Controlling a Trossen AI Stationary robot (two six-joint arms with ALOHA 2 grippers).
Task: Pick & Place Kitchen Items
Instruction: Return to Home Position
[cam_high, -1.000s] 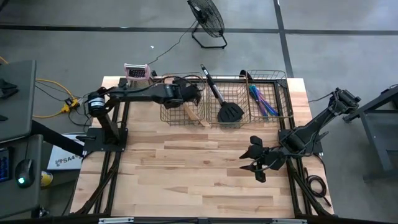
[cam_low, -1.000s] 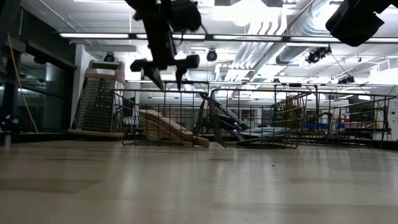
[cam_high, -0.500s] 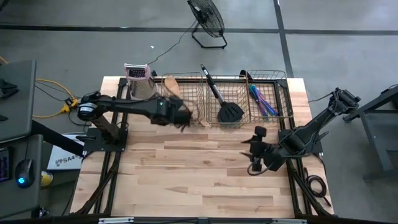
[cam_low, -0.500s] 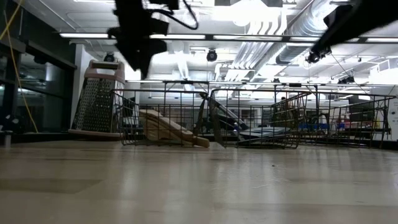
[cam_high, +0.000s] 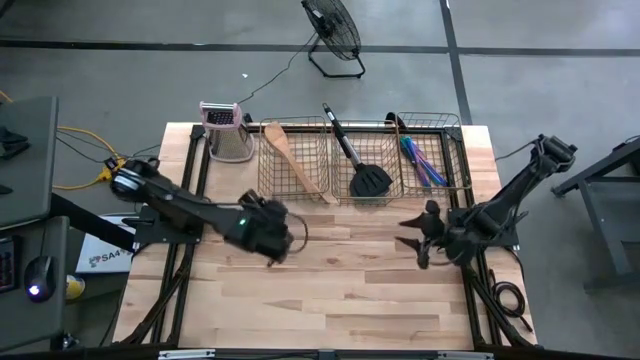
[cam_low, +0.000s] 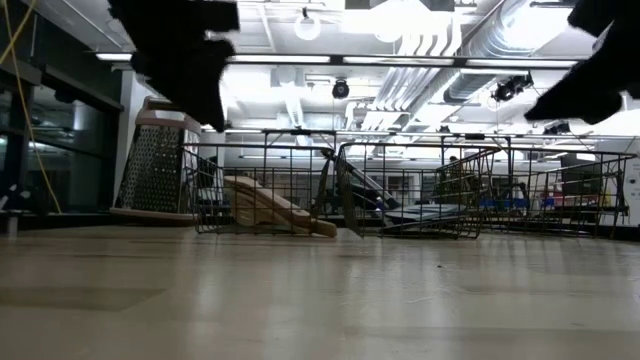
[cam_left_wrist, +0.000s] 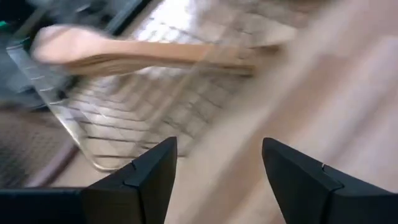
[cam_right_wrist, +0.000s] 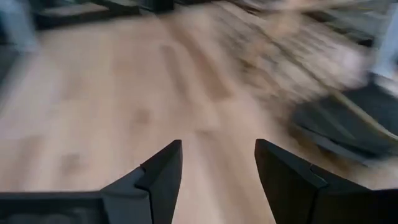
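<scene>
At 11 o'clock on the surface (cam_high: 330, 290): box grater (cam_high: 228, 138), upright.
Left gripper (cam_high: 278, 240): above bare wood at 9 o'clock from centre, near the left mesh basket (cam_high: 262, 172), off its 7 o'clock corner. Fingers released, nothing between them.
Along the 12 o'clock edge, three baskets side by side.
In the left mesh basket: wooden spoons and spatulas (cam_high: 283, 152).
In the middle basket (cam_high: 338, 188): a black spatula (cam_high: 370, 182), handle toward 11 o'clock.
In the right basket (cam_high: 462, 150): iridescent cutlery (cam_high: 420, 165).
Right gripper (cam_high: 425, 235): above the surface at 3 o'clock, below the right basket. Fingers released, empty.
</scene>
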